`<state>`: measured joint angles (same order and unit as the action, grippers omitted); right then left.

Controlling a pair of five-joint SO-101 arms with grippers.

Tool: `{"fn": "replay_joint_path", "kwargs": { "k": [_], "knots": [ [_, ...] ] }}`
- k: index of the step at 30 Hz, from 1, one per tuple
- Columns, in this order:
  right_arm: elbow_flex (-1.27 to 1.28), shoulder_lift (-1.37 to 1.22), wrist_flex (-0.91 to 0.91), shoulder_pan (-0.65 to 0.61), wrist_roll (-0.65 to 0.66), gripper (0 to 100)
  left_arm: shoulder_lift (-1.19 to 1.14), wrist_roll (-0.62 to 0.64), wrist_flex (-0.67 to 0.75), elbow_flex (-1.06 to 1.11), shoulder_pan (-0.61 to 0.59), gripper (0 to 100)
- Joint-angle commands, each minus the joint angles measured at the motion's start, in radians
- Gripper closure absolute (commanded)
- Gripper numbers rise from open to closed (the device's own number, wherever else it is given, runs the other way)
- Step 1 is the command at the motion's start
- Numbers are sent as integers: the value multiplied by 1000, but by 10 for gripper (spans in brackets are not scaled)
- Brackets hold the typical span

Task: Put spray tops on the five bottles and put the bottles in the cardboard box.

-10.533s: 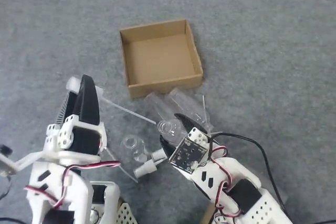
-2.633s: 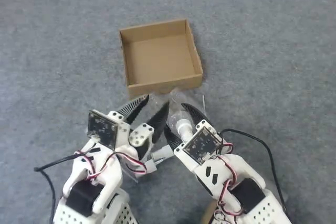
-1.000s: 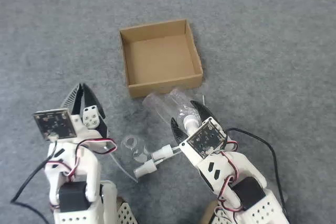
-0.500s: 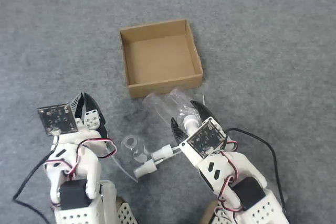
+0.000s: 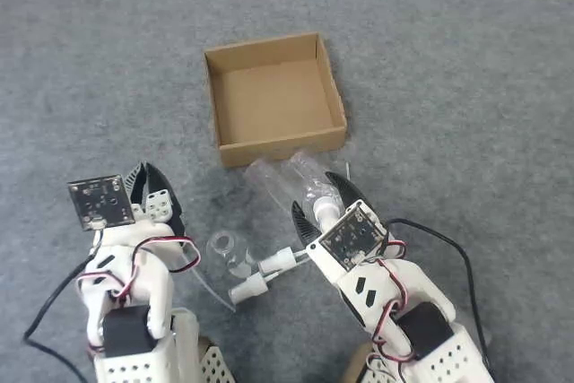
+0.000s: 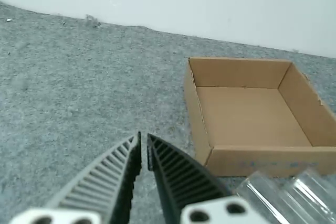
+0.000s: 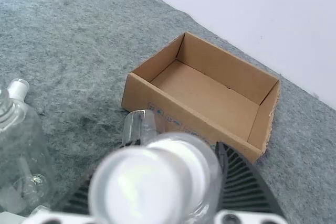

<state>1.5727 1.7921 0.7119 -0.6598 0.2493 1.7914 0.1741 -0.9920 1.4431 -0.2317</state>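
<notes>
The right pincer (image 5: 317,202) is clamped around a clear plastic bottle (image 7: 157,177) near its neck. What looks like a white spray top (image 5: 319,213) is on that neck, facing back toward the wrist, while the body points toward the shallow square brown cardboard box (image 5: 278,147) just ahead. The step in hand looks like carrying this bottle into the box. To do it well, lift the bottle over the near wall rather than pushing it through the other clear bottles (image 5: 269,178) lying against the box front. Keep the grip firm, since smooth plastic may slip or turn, and release low inside so the bottle does not bounce out. The box is open and nothing shows inside it. The left pincer (image 6: 143,145) holds nothing, its ribbed black jaws almost together, well to the left over the grey felt table (image 5: 448,114). Between the arms stand an open-necked clear bottle (image 5: 224,247) and two loose white spray tops (image 5: 265,275) with thin dip tubes.
</notes>
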Motion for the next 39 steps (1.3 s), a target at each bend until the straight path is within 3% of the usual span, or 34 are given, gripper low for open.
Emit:
{"fn": "replay_joint_path", "kwargs": {
  "k": [1, 39],
  "knots": [
    [-14, 24, -7, 12, -8, 880, 14, -9, -5, -8, -5, 985],
    [-279, 2, 64, 8, 0, 881, 14, -52, 6, 16, 0, 985]
  ]
}}
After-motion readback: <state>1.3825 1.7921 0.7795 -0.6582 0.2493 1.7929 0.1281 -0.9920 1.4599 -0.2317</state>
